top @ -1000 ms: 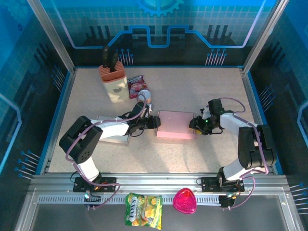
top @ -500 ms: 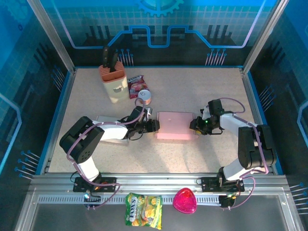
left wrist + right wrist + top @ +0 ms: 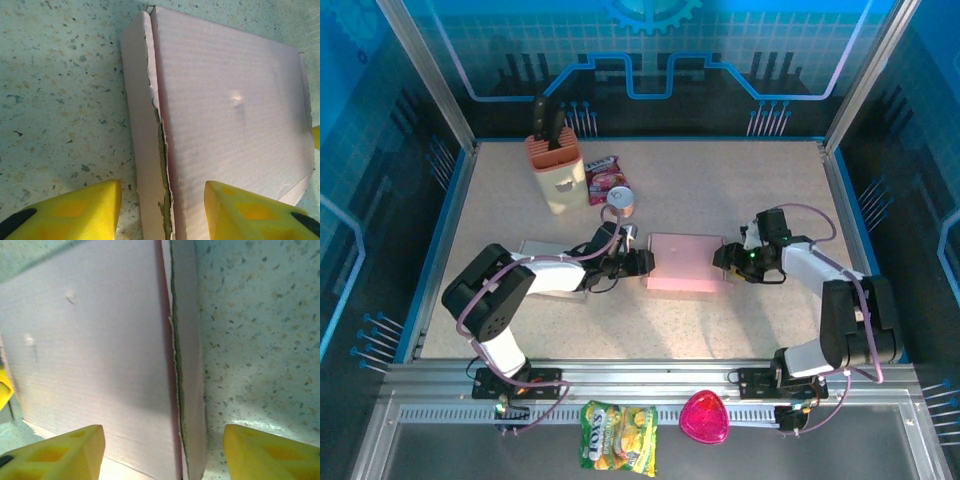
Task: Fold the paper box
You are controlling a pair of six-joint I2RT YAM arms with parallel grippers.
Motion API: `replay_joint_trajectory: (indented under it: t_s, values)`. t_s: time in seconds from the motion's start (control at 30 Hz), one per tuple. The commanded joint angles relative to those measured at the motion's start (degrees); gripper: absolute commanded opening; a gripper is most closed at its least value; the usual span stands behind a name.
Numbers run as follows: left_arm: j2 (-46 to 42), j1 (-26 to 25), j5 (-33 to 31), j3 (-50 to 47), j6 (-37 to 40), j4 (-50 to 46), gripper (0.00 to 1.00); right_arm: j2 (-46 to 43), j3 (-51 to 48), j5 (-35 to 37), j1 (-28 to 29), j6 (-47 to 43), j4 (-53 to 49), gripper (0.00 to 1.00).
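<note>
A pink paper box (image 3: 684,261) lies closed and flat on the speckled table, mid-table. My left gripper (image 3: 641,262) is at the box's left end, open, its yellow fingers (image 3: 70,205) straddling the left side wall and torn lid edge (image 3: 161,150). My right gripper (image 3: 725,258) is at the right end, also open, its yellow fingers (image 3: 265,452) on either side of the right side wall (image 3: 187,380). Neither pair of fingers presses the cardboard. The pink lid (image 3: 90,350) (image 3: 235,110) has a small dent.
A knife block (image 3: 554,165), a snack packet (image 3: 603,178) and a small round tin (image 3: 621,201) stand at the back left. A flat grey sheet (image 3: 552,270) lies under the left arm. A chips bag (image 3: 618,437) and a pink heart-shaped thing (image 3: 705,418) rest on the front rail.
Both grippers have shifted only slightly at the box's ends; the right arm's elbow has swung a little outward. The box stays in place.
</note>
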Motion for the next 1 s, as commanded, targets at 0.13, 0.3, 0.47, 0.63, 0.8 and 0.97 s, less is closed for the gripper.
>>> replay_joint_trajectory:
  t_s: [0.13,0.3,0.47,0.63,0.8,0.97]
  values:
    - [1.27,-0.28,2.48,1.34,-0.76,0.55,0.40,3.74,2.73,-3.94,-2.18,-0.97,0.64,0.69]
    - [1.72,-0.31,2.46,0.37,-1.52,2.62,0.29,4.52,2.49,-5.67,-2.52,-0.97,2.13,0.74]
    - [1.92,-0.26,1.81,-1.10,-1.87,3.40,0.19,5.34,2.03,-7.79,-2.86,-1.37,3.46,0.78]
    - [2.39,0.48,0.79,-4.15,-2.90,5.72,0.11,5.57,1.02,-10.96,-3.48,-1.06,5.41,0.80]
    - [4.49,2.18,1.93,-7.01,-4.65,9.76,0.09,5.30,-0.02,-12.88,-3.39,-0.89,6.82,0.81]
    - [4.64,3.03,1.59,-9.22,-5.20,11.77,0.08,5.51,-1.19,-13.57,-3.39,-0.63,8.34,0.81]
